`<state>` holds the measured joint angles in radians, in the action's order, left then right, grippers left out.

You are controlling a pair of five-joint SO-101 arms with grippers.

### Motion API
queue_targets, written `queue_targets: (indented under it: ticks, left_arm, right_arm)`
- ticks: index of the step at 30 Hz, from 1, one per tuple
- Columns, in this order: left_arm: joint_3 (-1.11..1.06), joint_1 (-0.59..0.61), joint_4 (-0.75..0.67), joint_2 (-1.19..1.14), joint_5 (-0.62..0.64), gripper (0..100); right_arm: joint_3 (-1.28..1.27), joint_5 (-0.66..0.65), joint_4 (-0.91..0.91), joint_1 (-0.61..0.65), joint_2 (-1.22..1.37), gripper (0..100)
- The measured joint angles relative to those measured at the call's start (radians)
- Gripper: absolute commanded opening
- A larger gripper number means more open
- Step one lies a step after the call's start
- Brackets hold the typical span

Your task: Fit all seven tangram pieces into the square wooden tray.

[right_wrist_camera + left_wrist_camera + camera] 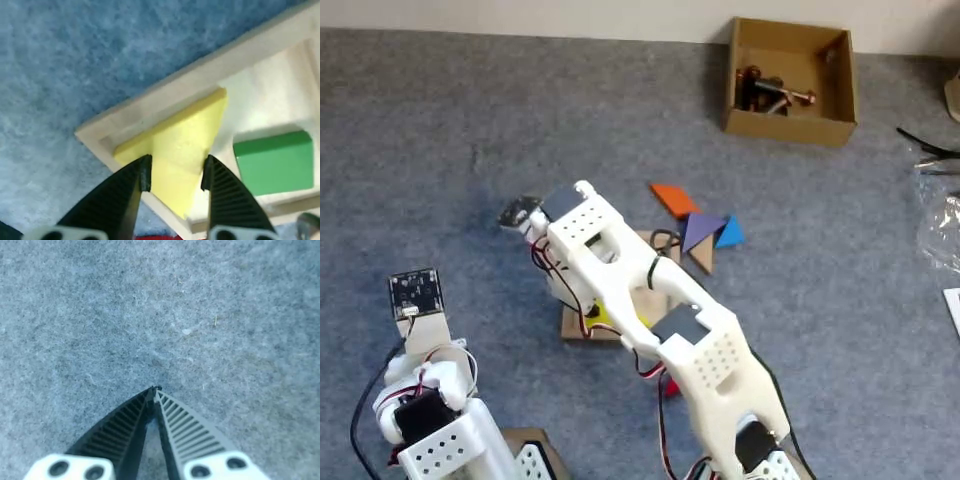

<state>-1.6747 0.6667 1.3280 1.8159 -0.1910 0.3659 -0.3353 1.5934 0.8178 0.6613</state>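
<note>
The right gripper (175, 172) is seen closed on the yellow triangle (180, 145), with one fingertip at each of two of its edges. The triangle is held at a corner of the square wooden tray (165, 95), one point close to that corner. A green piece (274, 160) is seen inside the tray, just beside the triangle but apart from it.

In the high view the tray is found at the centre of the frame, largely covered by the right arm (650, 300), which is stretched over it from the lower right. An orange piece (675, 198), a purple triangle (700, 230) and a blue piece (729, 234) are grouped just right of centre, the purple and blue touching. A red piece (668, 386) is glimpsed under the arm, below the tray.

The left gripper (156, 390) is shown with its tips pressed together and nothing between them, above bare grey carpet (150, 300). A cardboard box (785, 125) is placed at the upper right.
</note>
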Motion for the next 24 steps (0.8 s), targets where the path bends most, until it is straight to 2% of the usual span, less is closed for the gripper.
queue_targets:
  ticks: [24]
  left_arm:
    - [0.000,0.000,0.000,0.000,0.000,1]
  right_arm:
    - [0.000,0.034,0.005,0.015,0.002,15.9]
